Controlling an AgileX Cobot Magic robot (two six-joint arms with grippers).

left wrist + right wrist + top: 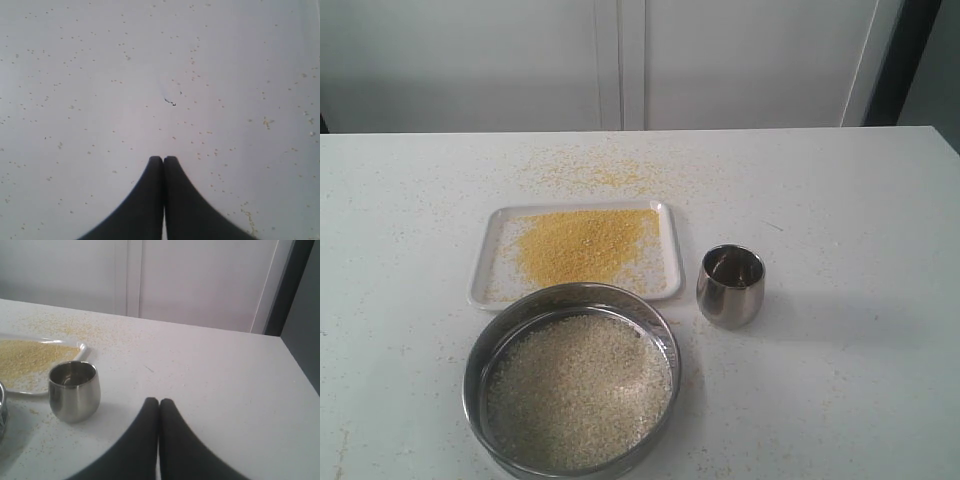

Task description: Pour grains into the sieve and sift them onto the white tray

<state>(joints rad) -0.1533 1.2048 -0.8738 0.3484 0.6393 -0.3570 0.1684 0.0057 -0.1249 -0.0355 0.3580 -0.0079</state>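
Grains separated, spill risk on lifting

Left end effector [163, 159] shut, empty. The sieve [570, 291] of whitish grains [578, 390] sits just before the white tray [492, 268] (yellow heap on it); a nudge could remix them. Right end effector [159, 401] shut, empty.

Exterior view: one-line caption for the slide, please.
Yellow granules on the white tray, whitish grains in the sieve, steel cup upright beside them.
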